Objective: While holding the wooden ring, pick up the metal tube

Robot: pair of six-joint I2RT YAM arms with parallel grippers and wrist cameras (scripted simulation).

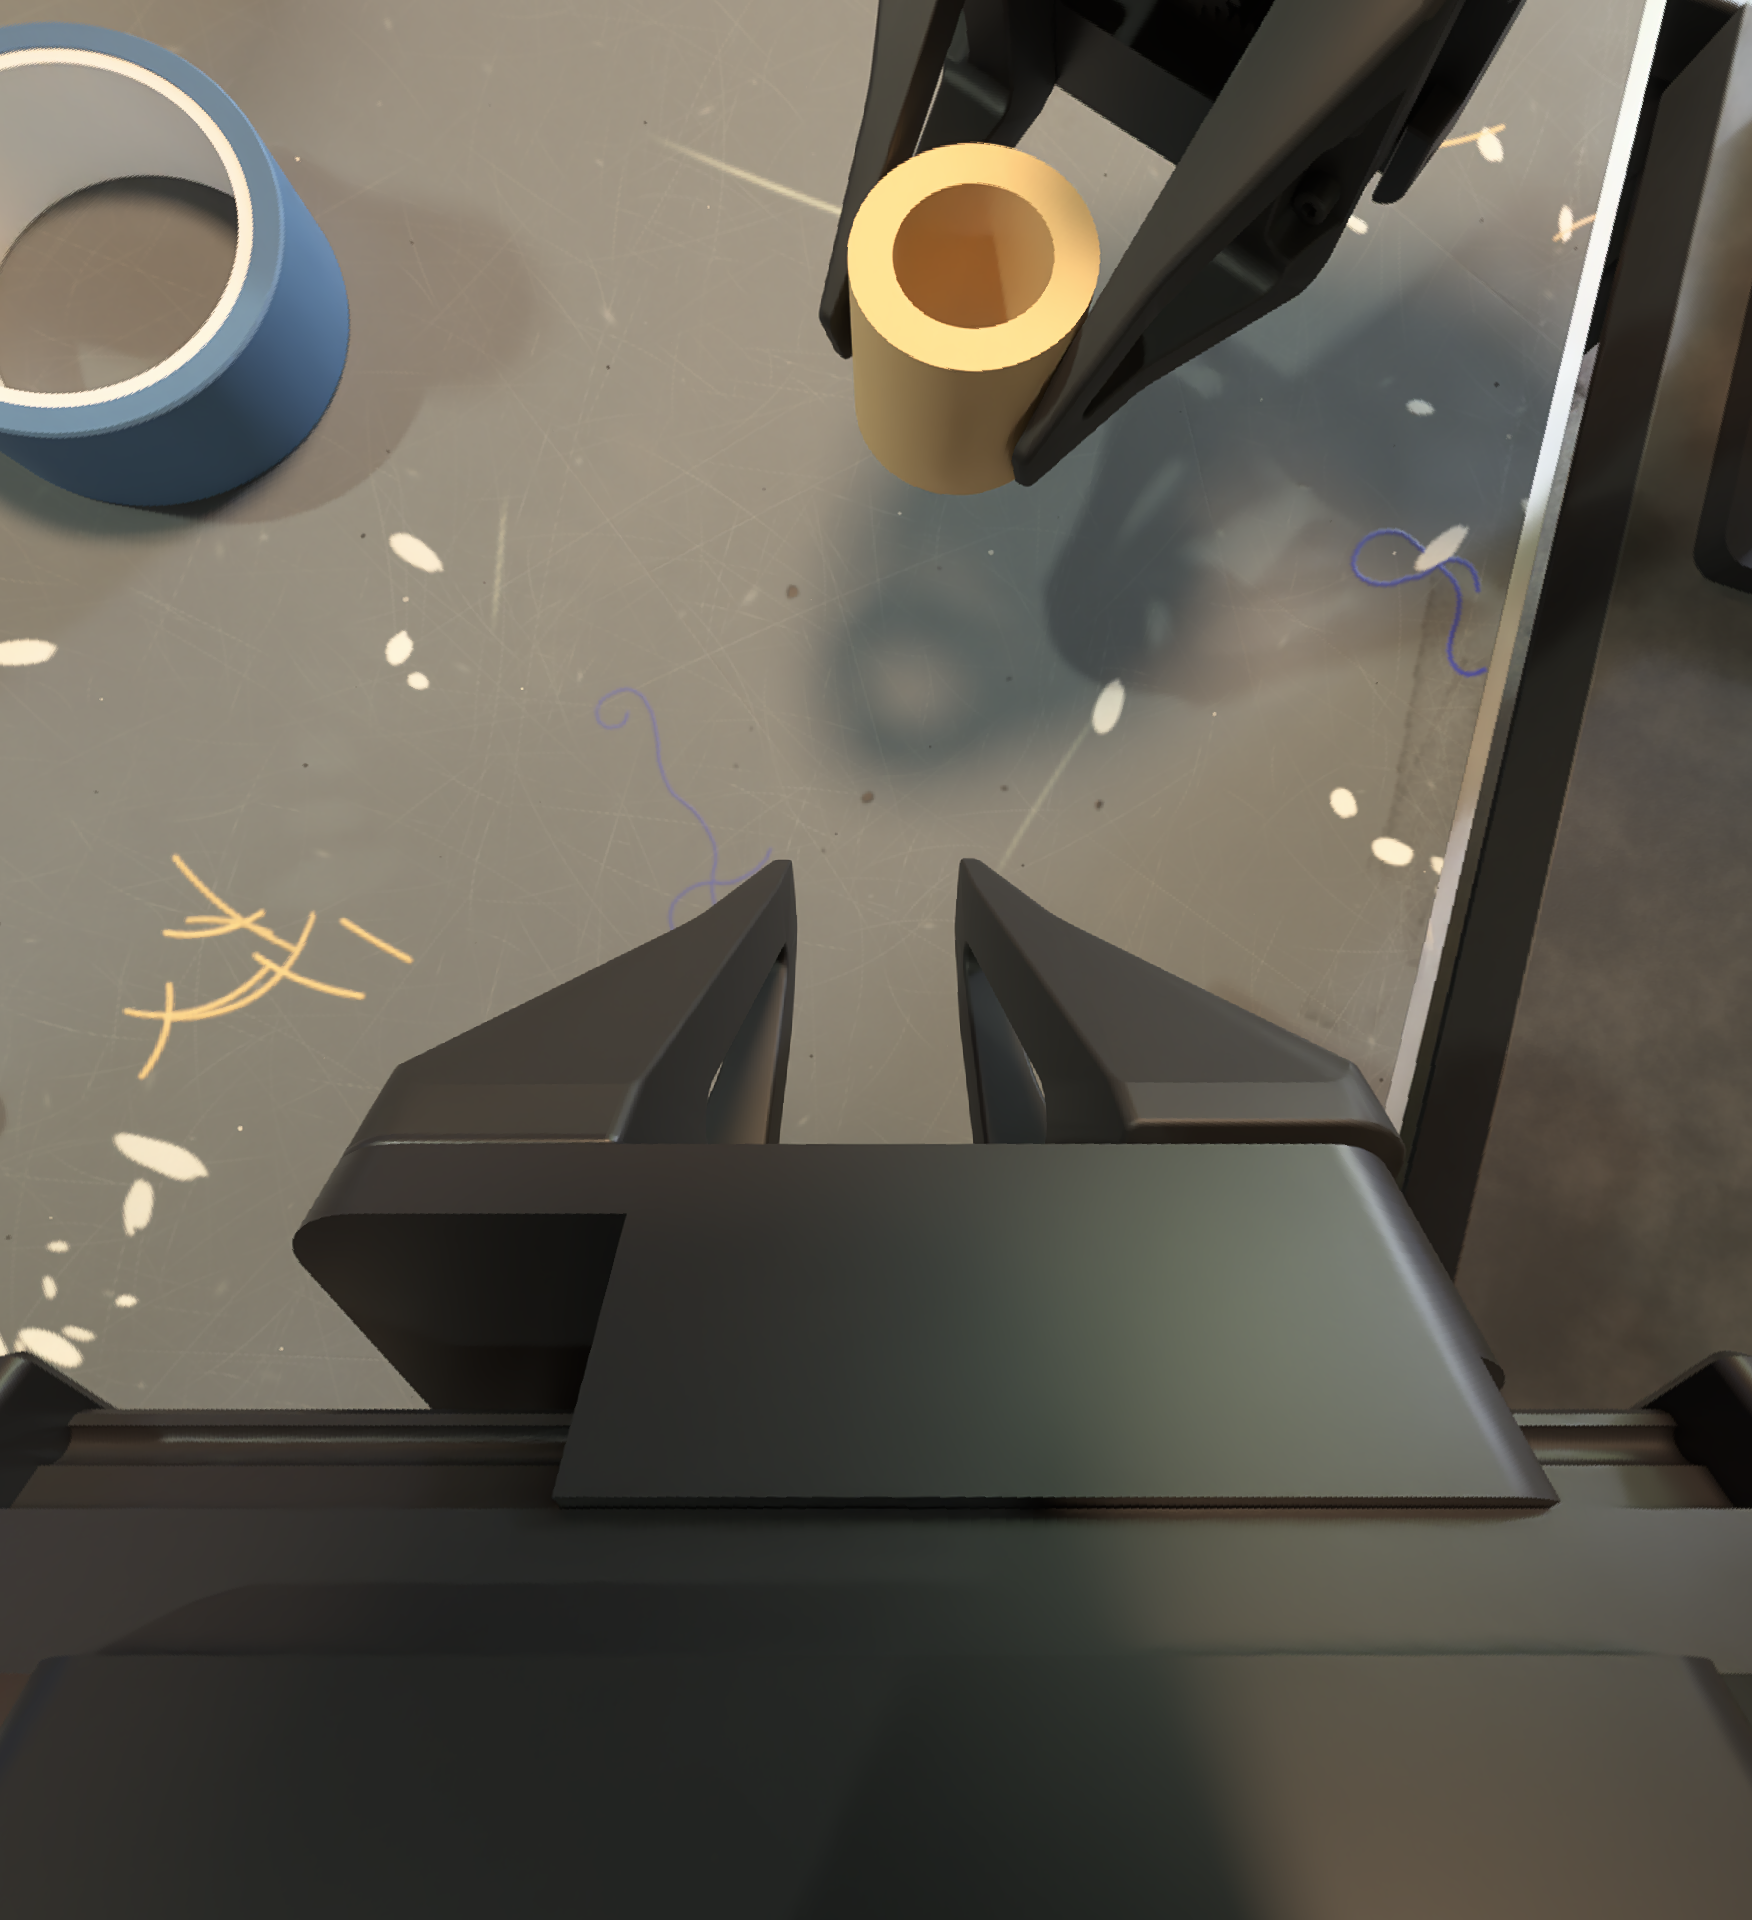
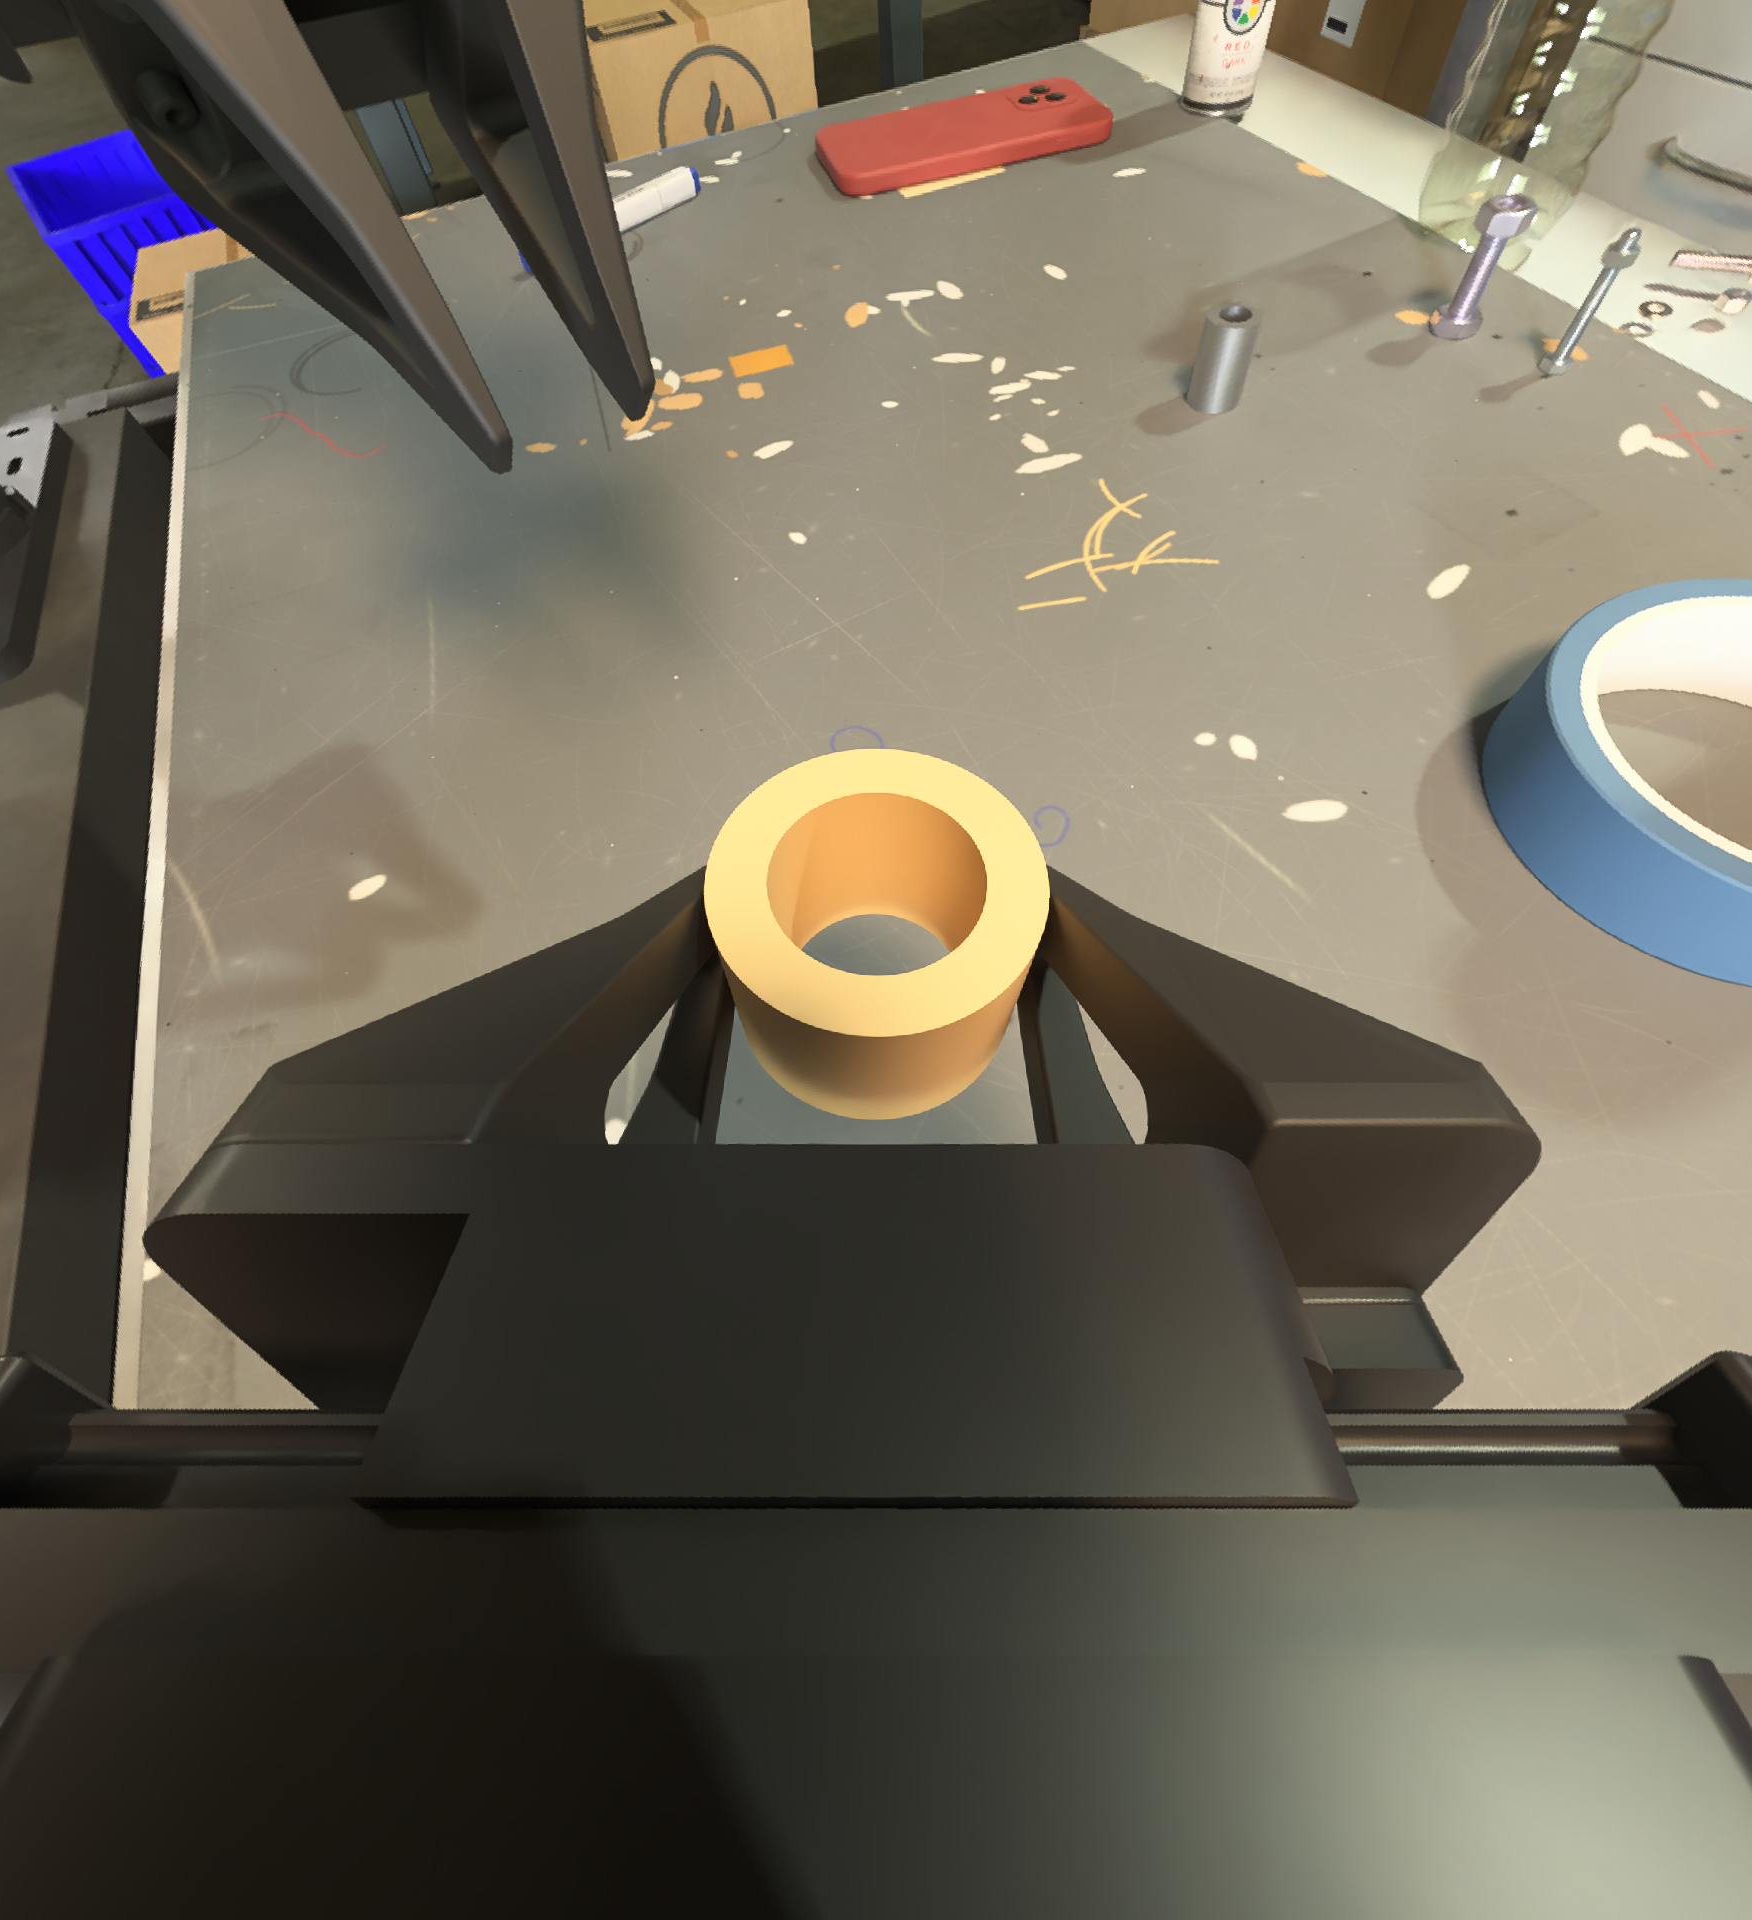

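The wooden ring (image 2: 872, 1060), a short tan cylinder with a wide hole, is held above the grey table between the fingers of my right gripper (image 2: 877, 883), which is shut on it. It also shows in the left wrist view (image 1: 955, 416), gripped by the right gripper (image 1: 929, 405) from above. The metal tube (image 2: 1220, 358), a small grey cylinder, stands upright on the table far ahead to the right; it is not in the left wrist view. My left gripper (image 1: 874, 873) is open and empty, hovering over bare table; it also shows at the upper left of the right wrist view (image 2: 571, 431).
A blue tape roll (image 2: 1630, 883) lies at the right, also in the left wrist view (image 1: 228, 416). A red phone (image 2: 955, 135), a marker (image 2: 654, 197), a spray can (image 2: 1225, 52) and two bolts (image 2: 1474, 270) lie at the back. The table edge (image 2: 165, 727) runs along the left.
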